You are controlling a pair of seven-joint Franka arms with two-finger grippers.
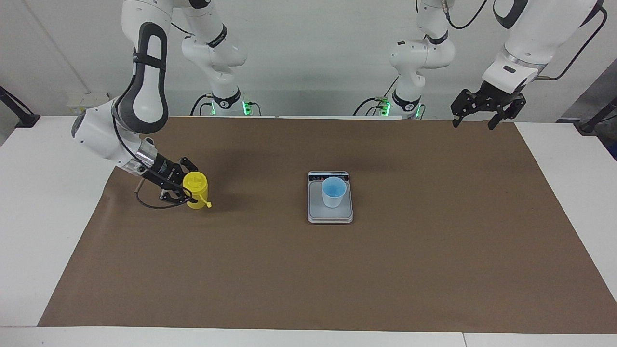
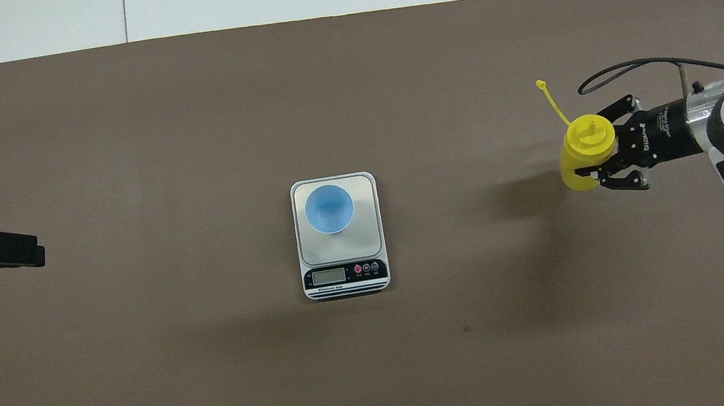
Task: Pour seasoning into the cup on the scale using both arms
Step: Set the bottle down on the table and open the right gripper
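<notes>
The yellow seasoning bottle is held above the brown mat toward the right arm's end of the table, its small tethered cap hanging loose; it also shows in the overhead view. My right gripper is closed around the bottle, with one finger on each side of it. The light blue cup stands upright on the silver-grey scale at the mat's middle. From overhead the cup is on the scale, whose display strip faces the robots. My left gripper waits open, raised over the mat's edge.
A brown mat covers most of the white table. A black cable loops beside the right gripper. The scale and bottle are well apart.
</notes>
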